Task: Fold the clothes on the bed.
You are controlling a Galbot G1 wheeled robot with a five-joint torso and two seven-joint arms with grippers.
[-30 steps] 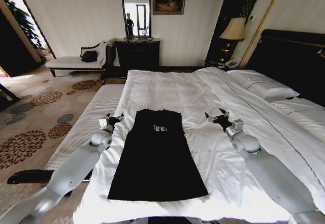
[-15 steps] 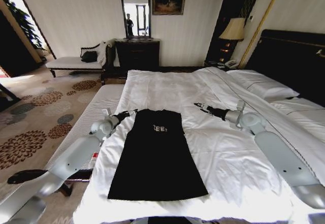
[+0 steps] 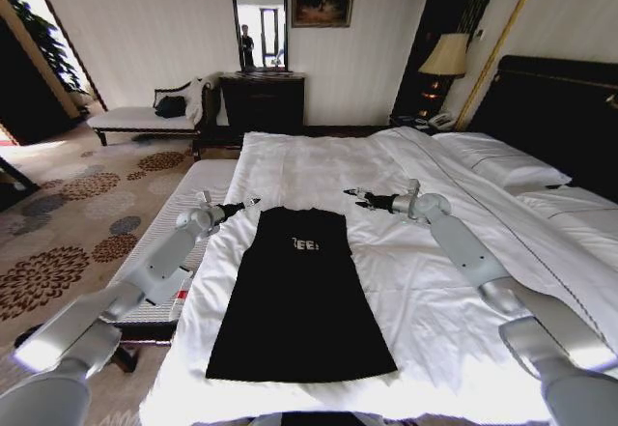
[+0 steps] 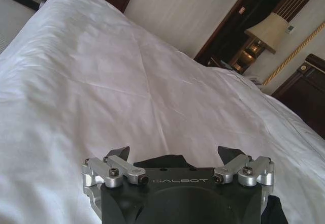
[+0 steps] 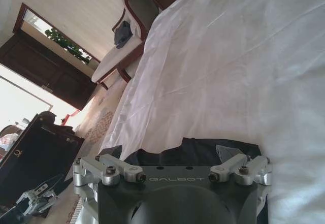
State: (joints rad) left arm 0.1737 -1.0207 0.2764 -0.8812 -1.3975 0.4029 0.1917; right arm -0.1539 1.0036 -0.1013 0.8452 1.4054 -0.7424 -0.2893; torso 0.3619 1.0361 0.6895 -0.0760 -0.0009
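White bed (image 3: 319,170) carries the black shirt (image 3: 297,296), lying flat with sleeves folded in. Both open grippers have swung inward within the last second: left gripper (image 3: 246,204) beside the shirt's collar corner, right gripper (image 3: 355,195) opposite, likely poised to pinch.
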